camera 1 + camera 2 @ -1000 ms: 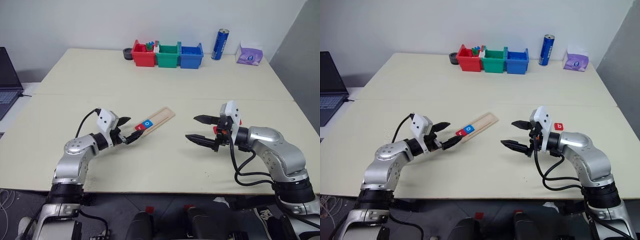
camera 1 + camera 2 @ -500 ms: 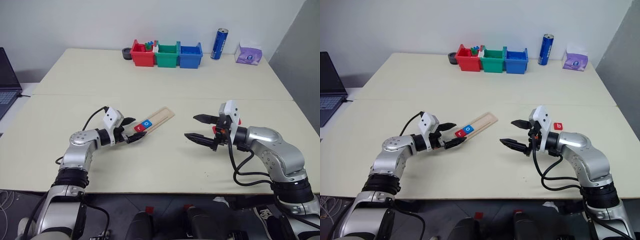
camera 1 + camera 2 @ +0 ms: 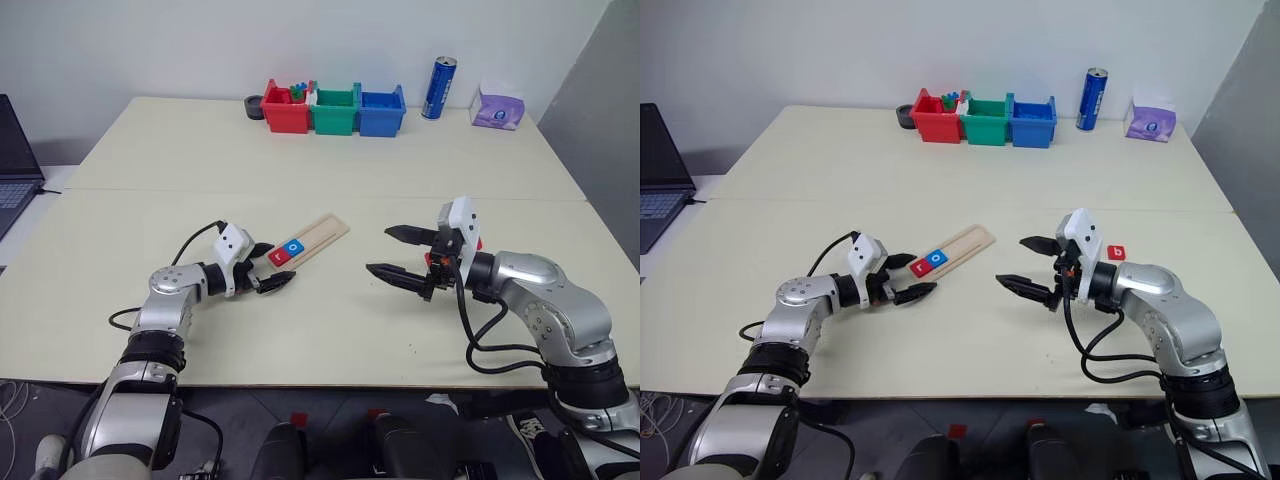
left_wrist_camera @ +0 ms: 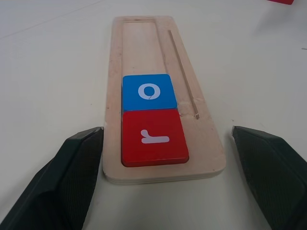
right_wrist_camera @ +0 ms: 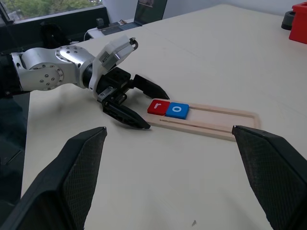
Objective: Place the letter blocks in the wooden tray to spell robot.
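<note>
Nearest, the left gripper [image 3: 905, 277] sits with fingers spread wide at the near end of the wooden tray [image 4: 144, 43], holding nothing. In the tray lie 2 letter blocks, the red r [image 4: 152, 142] and the blue o [image 4: 148, 91], touching. They look light, stiff and smooth; pinch them by opposite edges. The right gripper [image 3: 1032, 265] hovers spread and empty. The right eye view alone shows the red b [image 3: 1118, 253] beyond it.

The r block [image 4: 152, 139] and o block [image 4: 149, 92] lie touching at the wooden tray's [image 4: 144, 45] near end.
</note>
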You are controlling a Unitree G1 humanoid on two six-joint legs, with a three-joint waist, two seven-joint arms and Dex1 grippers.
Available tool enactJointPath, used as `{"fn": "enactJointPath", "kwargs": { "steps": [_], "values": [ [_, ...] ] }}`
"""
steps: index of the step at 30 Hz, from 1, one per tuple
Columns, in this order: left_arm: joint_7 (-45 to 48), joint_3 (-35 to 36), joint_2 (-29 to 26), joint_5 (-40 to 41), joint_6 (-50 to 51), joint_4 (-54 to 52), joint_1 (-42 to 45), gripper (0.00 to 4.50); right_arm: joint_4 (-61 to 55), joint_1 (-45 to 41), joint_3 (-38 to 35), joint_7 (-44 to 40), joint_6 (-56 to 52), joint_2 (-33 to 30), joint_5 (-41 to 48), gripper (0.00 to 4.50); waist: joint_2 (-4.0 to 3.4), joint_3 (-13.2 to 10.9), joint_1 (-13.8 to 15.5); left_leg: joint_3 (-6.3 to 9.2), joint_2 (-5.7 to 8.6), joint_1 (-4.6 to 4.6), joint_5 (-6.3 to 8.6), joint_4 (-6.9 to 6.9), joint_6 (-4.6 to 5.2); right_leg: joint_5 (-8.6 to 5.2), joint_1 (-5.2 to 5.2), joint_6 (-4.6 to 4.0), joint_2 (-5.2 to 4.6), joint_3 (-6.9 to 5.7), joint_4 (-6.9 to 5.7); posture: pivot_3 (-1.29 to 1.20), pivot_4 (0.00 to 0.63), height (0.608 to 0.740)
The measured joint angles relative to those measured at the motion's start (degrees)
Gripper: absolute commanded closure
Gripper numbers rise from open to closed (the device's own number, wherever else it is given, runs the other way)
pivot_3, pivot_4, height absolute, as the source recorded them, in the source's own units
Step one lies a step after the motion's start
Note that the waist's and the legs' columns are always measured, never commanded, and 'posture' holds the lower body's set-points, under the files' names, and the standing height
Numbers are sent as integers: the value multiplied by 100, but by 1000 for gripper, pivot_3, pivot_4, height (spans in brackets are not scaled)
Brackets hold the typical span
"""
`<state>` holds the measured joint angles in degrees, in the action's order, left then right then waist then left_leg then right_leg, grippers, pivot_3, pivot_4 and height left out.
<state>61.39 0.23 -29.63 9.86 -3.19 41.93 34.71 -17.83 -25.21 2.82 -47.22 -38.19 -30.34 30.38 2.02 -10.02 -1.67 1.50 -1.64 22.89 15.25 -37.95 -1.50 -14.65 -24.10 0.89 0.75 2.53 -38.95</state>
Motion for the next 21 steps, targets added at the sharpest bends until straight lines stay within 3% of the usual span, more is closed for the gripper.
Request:
{"fn": "enactJointPath", "kwargs": {
  "steps": [21],
  "values": [
    [-98, 20, 117, -73, -411, 720, 351, 0, -6, 10, 37, -3, 2, -23, -1, 42, 0, 0, 0, 1, 1, -2, 0, -2, 0, 1, 1, -2, 0, -1, -4, 0, 150, 740]
  ]
}}
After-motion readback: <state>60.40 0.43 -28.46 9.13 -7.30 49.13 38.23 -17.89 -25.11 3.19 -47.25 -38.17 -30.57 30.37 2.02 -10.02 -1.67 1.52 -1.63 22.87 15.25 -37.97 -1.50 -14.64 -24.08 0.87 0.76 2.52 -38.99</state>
